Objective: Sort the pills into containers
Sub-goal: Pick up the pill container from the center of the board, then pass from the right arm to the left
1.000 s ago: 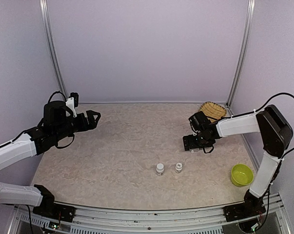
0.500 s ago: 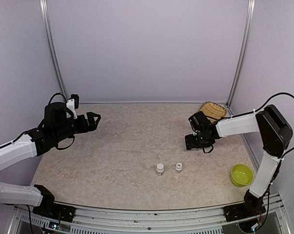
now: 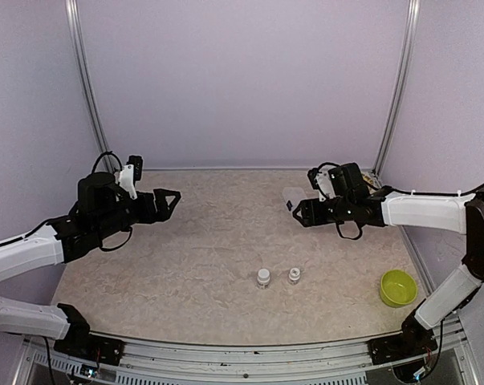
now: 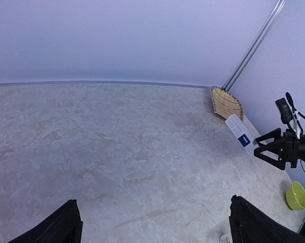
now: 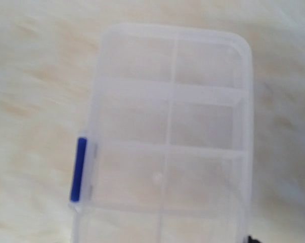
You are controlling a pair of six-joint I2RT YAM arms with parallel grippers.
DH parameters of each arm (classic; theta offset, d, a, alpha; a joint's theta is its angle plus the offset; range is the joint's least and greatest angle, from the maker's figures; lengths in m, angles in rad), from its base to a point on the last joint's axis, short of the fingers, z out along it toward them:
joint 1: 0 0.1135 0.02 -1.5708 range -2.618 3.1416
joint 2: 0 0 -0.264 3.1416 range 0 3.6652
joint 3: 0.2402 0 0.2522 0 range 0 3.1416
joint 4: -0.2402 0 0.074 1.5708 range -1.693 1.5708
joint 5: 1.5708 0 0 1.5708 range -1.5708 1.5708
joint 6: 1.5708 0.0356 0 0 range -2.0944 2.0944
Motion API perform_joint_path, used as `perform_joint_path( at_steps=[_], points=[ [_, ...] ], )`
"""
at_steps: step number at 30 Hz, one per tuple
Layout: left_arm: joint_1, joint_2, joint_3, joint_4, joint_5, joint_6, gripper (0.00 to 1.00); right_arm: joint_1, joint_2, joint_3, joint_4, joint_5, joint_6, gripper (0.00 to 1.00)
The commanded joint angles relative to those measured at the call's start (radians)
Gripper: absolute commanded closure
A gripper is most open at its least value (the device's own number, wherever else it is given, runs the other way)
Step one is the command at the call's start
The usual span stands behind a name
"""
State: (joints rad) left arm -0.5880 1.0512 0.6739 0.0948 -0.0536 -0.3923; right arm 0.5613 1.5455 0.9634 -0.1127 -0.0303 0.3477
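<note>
The container is a flat clear box with compartments and a blue latch [image 5: 172, 136]. My right gripper [image 3: 300, 210] is shut on one end of it and holds it in the air above the back right of the table. The box also shows in the top view [image 3: 292, 195] and in the left wrist view [image 4: 239, 132]. A faint white speck [image 5: 156, 177] lies in one compartment; I cannot tell whether it is a pill. No other pills show. My left gripper [image 3: 171, 199] is open and empty above the left of the table, its fingers [image 4: 58, 229] wide apart.
Two small white-capped bottles [image 3: 263, 277] [image 3: 294, 275] stand at the front centre. A lime-green bowl [image 3: 397, 288] sits at the front right. A woven basket [image 4: 226, 103] lies in the back right corner, mostly hidden behind my right arm in the top view.
My right gripper has risen from the table and swung back and left with the clear box in it. My left gripper has moved a little to the right.
</note>
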Motion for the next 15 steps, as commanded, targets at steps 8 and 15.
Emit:
perform_joint_path(
  at_steps=[8,15],
  points=[
    [-0.146,0.182,0.075,0.169,0.089,-0.100,0.01,0.099,-0.073,-0.029,0.178,-0.174,-0.076,0.28],
    [-0.185,0.287,0.063,0.412,0.164,-0.205,0.01,0.172,-0.047,-0.006,0.225,-0.168,-0.084,0.28]
  ],
)
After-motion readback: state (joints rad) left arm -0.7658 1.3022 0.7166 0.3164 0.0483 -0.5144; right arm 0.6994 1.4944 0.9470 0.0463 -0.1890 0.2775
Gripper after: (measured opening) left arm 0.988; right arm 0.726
